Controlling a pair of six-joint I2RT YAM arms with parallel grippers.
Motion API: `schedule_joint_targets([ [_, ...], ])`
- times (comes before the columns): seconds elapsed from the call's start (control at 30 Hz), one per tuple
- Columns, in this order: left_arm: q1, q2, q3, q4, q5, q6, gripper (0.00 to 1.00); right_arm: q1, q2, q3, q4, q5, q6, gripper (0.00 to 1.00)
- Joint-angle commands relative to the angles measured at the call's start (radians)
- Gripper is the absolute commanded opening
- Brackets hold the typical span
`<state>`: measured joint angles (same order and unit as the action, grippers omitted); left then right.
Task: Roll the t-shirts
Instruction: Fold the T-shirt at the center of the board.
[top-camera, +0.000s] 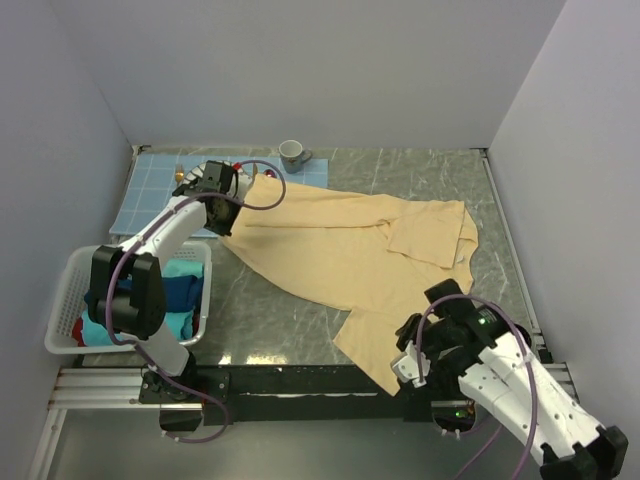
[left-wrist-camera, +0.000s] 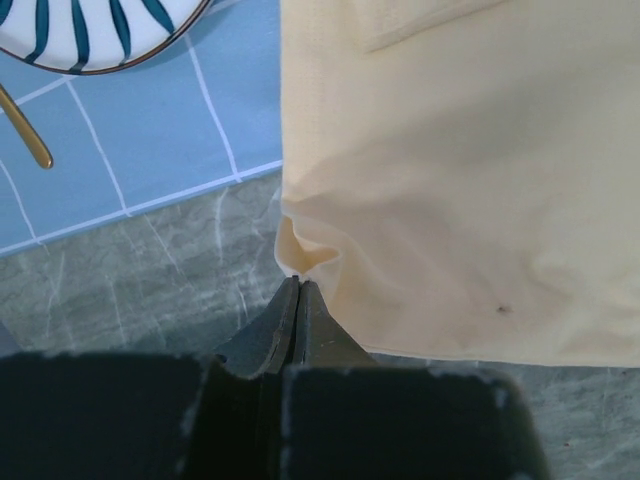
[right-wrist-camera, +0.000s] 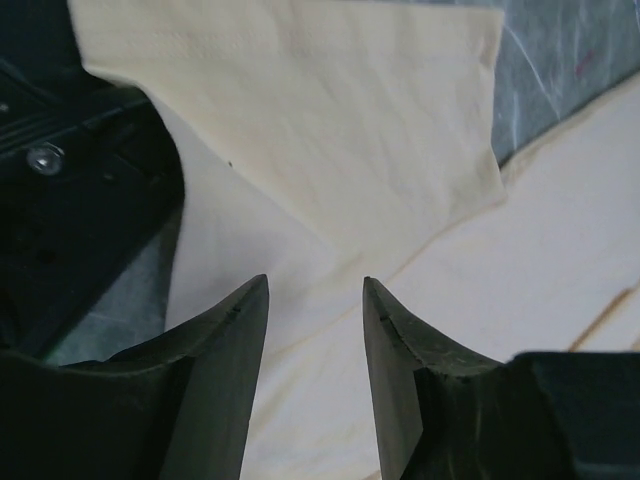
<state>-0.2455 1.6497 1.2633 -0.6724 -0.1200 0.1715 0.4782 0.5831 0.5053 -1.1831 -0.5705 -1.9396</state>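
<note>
Nothing legible is showing in any of the three views: no lettering, number, brand mark or sign. The pale yellow-tan soft cloth t-shirt (top-camera: 330, 245) is showing a small white patch (top-camera: 460, 256) at its 3 o'clock edge in the top view. It may be a label, but it is too small to read.

On the marbled tabletop (top-camera: 420, 170) lie a pale yellow t-shirt (top-camera: 330, 250) across the middle, a blue grid placemat (top-camera: 150, 190) far-left, a grey mug (top-camera: 292, 153) at the far edge, and a white basket (top-camera: 62, 320) near-left.
</note>
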Motion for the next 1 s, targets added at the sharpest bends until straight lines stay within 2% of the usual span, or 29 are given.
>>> schedule_joint_targets([
  [0.0,0.015,-0.059,0.004,0.022,-0.004,0.010,0.01,0.077,0.105,0.061,-0.074,-0.069,-0.174,0.50],
  [0.27,0.055,-0.073,-0.027,0.039,0.009,0.003,0.01,0.186,0.169,0.137,-0.205,-0.086,-0.136,0.54],
  [0.77,0.066,-0.079,-0.042,0.074,0.066,-0.027,0.01,0.387,0.382,0.210,-0.130,0.049,0.247,0.50],
  [0.97,0.066,-0.094,-0.053,0.094,0.083,-0.038,0.01,0.431,0.419,0.237,-0.112,0.072,0.271,0.50],
])
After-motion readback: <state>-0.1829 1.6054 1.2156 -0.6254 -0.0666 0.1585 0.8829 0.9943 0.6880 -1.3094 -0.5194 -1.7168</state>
